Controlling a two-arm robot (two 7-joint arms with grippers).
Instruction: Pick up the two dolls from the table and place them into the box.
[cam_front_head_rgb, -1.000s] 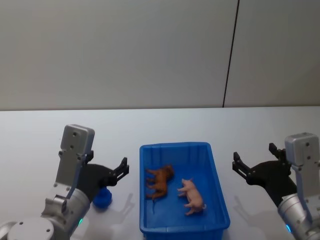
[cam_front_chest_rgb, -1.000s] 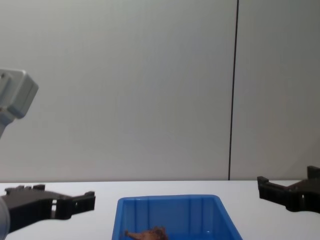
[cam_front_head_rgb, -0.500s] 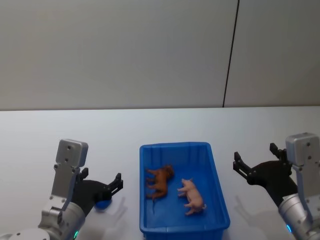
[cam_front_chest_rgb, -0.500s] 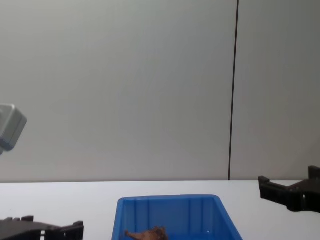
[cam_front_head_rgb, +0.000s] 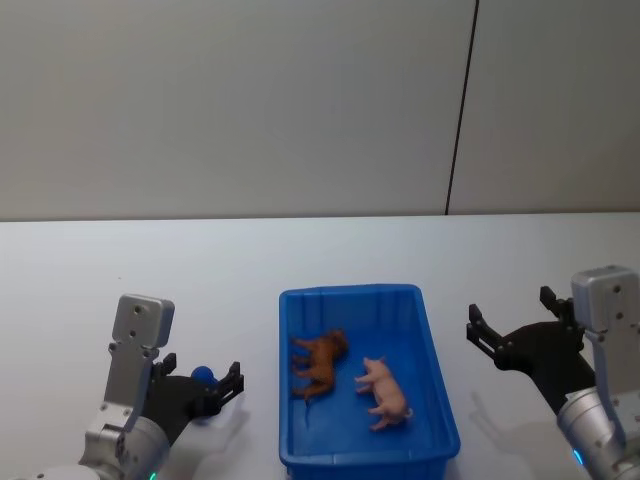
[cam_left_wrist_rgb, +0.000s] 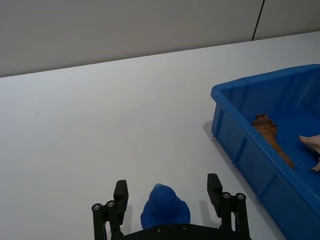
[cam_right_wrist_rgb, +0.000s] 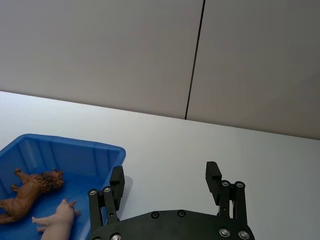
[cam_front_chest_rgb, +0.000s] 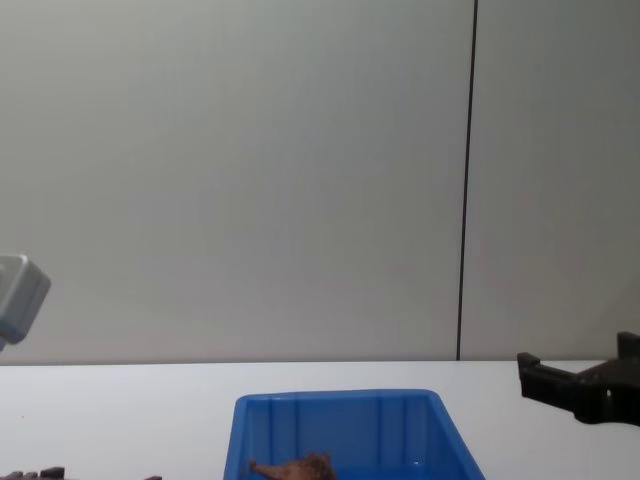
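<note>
Both dolls are already lying inside the bright blue ribbed plastic bin (cam_front_head_rgb: 366, 455): the shaggy reddish-brown toy figure (cam_front_head_rgb: 318, 363) and the pale peach-pink toy figure (cam_front_head_rgb: 384, 392), side by side. The left gripper (cam_left_wrist_rgb: 169, 200), fingers spread, is straddling a small blue rounded toy (cam_left_wrist_rgb: 164, 213) on the white tabletop (cam_front_head_rgb: 200, 270), the bin off to its side. The right gripper (cam_right_wrist_rgb: 167, 186), also spread, is hovering empty just beside the bin. I judge the 2 placements finished; next, grasping the small blue toy.
</note>
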